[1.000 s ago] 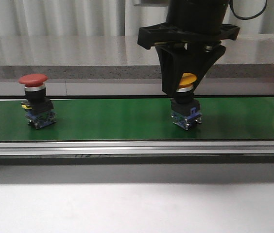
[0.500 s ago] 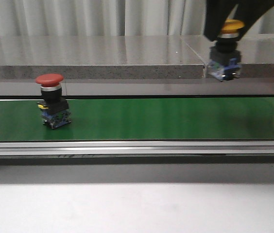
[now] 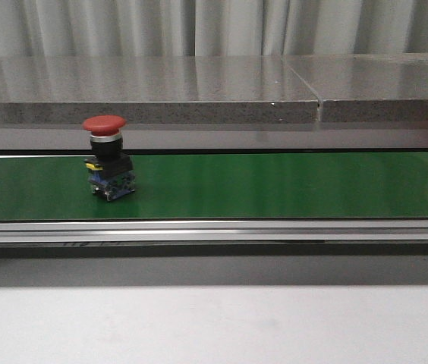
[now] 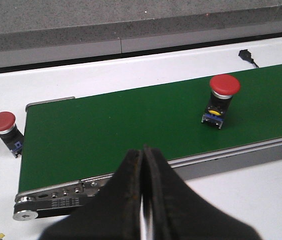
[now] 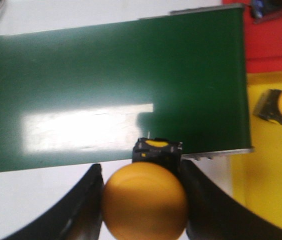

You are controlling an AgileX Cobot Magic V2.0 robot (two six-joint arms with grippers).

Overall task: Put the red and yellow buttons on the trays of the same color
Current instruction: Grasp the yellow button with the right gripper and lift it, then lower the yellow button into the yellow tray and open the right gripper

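A red button stands upright on the green belt; the left wrist view shows the same red button. My left gripper is shut and empty, hovering off the belt's near edge, well away from it. My right gripper is shut on a yellow button, held in the air just past the belt's edge. Beside the belt's end lie the yellow tray and the red tray. Neither gripper shows in the front view.
A second yellow button lies on the yellow tray, and a button's blue base shows on the red tray. Another red button stands on the white table beside the belt's other end. A black cable plug lies behind the belt.
My right gripper lifted the yellow button off the belt, up and to the right, out of the front view. The red button has travelled rightward along the belt.
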